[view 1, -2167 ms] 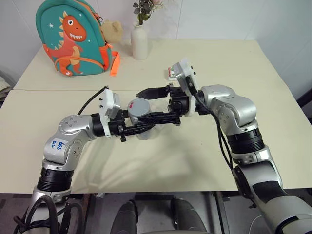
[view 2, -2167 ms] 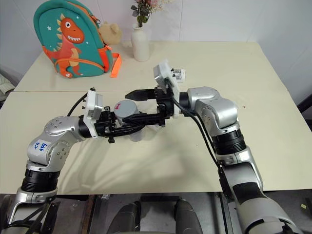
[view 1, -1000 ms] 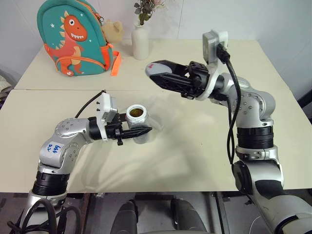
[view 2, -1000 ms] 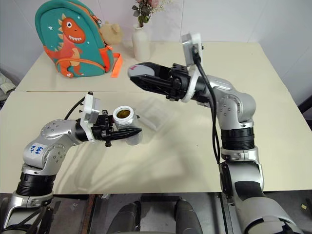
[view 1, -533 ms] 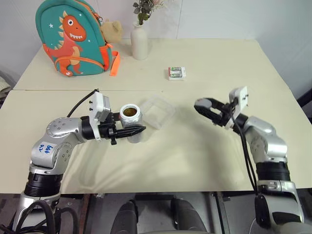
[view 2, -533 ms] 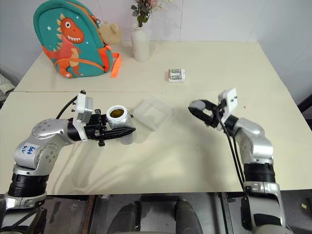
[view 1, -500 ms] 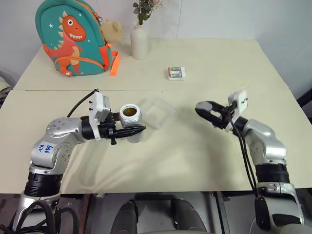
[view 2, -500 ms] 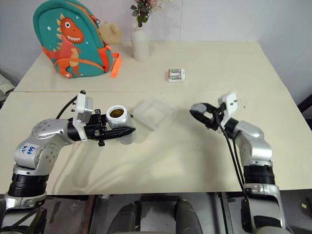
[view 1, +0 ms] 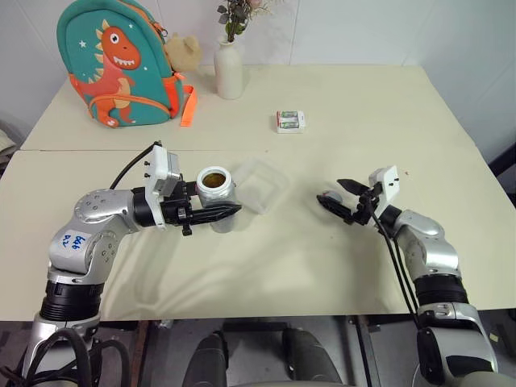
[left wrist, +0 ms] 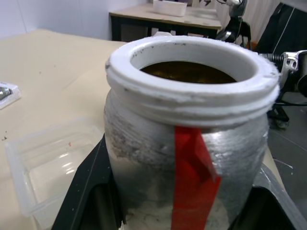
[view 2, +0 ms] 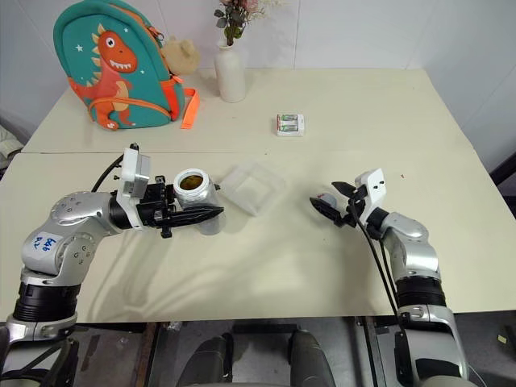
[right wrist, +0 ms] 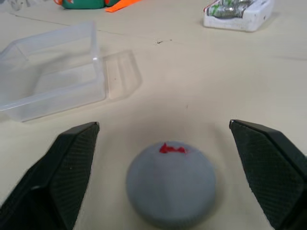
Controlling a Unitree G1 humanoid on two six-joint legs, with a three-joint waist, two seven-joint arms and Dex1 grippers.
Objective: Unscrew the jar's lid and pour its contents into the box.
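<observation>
The left pincer (view 1: pixel 228 211) is pressed tight on the jar (view 1: pixel 215 189), its two black fingers clamped along the silvery body beneath the white threaded mouth, and the jar stands upright with the mouth bare and the brown contents (left wrist: pixel 187 72) lying dark inside. Just beyond the tips of that pincer, touching nothing, sits the box (view 1: pixel 260 184), clear and shallow on the table (view 1: pixel 266 250). To do the pour well, the left pincer should carry the jar's mouth over the middle of the box before tipping, then roll the wrist slowly so the bits drop inside the walls instead of skipping off the rim; the grip looks low on the body, so a gentle tilt is safer than a quick one. The right pincer (right wrist: pixel 165 139) is spread wide and pinches nothing: the lid (right wrist: pixel 171 182), grey with a red mark on top, lies flat on the table between its fingers, apart from both. That pincer is well away from the box and the jar, so it should stay clear of the pour
</observation>
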